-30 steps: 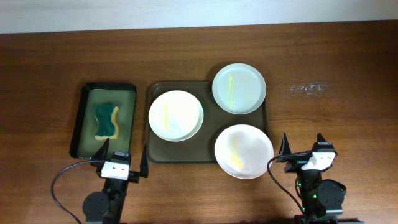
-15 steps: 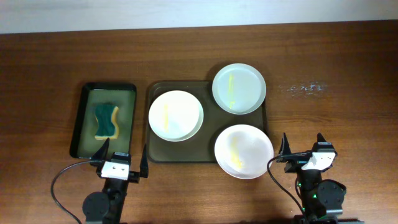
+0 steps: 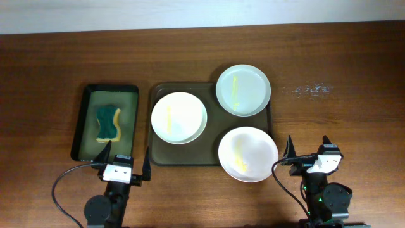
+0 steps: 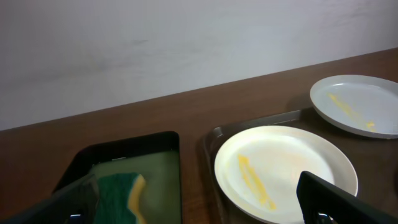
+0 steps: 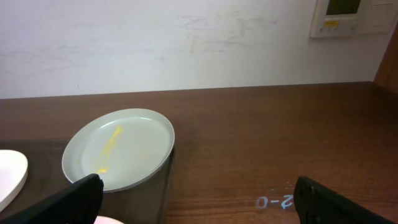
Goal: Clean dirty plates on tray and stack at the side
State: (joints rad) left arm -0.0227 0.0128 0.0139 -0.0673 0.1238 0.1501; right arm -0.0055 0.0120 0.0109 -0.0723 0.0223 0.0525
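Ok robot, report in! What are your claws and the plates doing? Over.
Left claw, right claw open, empty. Four plates on tray, yellow smears, left two stacked. Sponge in small black tray, nothing blocking.

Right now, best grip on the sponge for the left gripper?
Come straight down from above and pinch the sponge across its narrow waist. It lies flat in the small black tray, long axis running away from the left gripper, so its pinched-in sides are probably the easiest hold.

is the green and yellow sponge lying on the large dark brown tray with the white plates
No, the green and yellow sponge lies in the smaller black tray, left of the large dark brown tray.
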